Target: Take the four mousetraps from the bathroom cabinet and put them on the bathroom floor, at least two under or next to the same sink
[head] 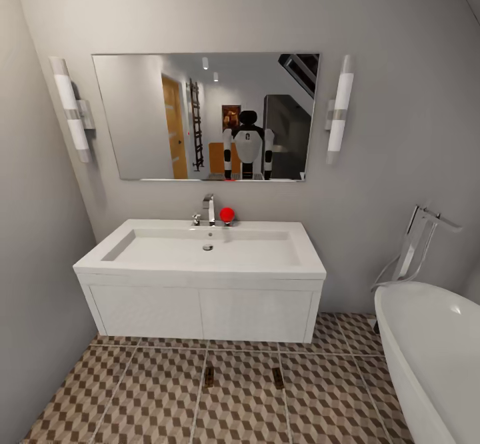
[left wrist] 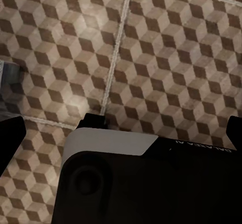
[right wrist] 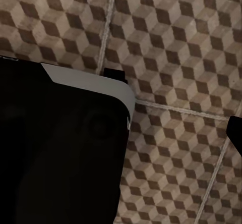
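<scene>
Already two mousetraps lengthwise toward the sink on the bathroom floor; jaw state indiscernible

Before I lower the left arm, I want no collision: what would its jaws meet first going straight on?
Most likely the robot's own base: the left wrist view looks along the jaws onto patterned tiles and grout, with the base jutting in between. How far off it is, I cannot tell.

1. The bathroom floor is tiled in a brown-and-beige cube pattern with pale grout lines.
2. The sink is plain white, with a chrome tap and a red ball beside it.
3. Two small brown mousetraps lie on the tiles.
4. The bathtub at the right is white.
5. The walls are pale grey.
</scene>
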Available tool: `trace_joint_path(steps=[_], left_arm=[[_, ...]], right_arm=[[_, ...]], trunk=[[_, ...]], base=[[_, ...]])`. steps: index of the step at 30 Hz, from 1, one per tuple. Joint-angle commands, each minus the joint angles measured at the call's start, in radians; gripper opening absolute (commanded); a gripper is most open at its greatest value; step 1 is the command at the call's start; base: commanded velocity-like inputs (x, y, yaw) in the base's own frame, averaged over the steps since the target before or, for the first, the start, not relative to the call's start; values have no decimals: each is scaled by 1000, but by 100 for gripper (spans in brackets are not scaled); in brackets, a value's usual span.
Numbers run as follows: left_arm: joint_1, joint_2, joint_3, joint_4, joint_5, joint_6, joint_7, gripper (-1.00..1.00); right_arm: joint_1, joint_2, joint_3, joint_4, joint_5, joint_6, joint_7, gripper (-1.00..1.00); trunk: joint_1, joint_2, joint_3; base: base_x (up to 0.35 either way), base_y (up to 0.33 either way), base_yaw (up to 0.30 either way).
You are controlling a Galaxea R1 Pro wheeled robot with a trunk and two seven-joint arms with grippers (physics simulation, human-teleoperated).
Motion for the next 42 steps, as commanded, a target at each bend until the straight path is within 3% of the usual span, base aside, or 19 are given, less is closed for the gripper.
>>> trace_joint_path(steps=[1, 28, 42], left_arm=[[-1, 0, -6, 1, 7, -3, 3, 100], [-1, 0, -6, 1, 7, 2, 2, 100], [11, -48, -6, 1, 8, 4, -2, 100]], right_arm=[[-1, 0, 8, 3, 7, -4, -6, 100], [-1, 1, 8, 3, 10, -2, -17, 100], [-1, 1, 7, 3, 8, -5, -8, 100]], trunk=[[0, -1, -1], [0, -1, -1], [0, -1, -1]], base=[[0, 0, 195], [0, 0, 277], [0, 0, 205]])
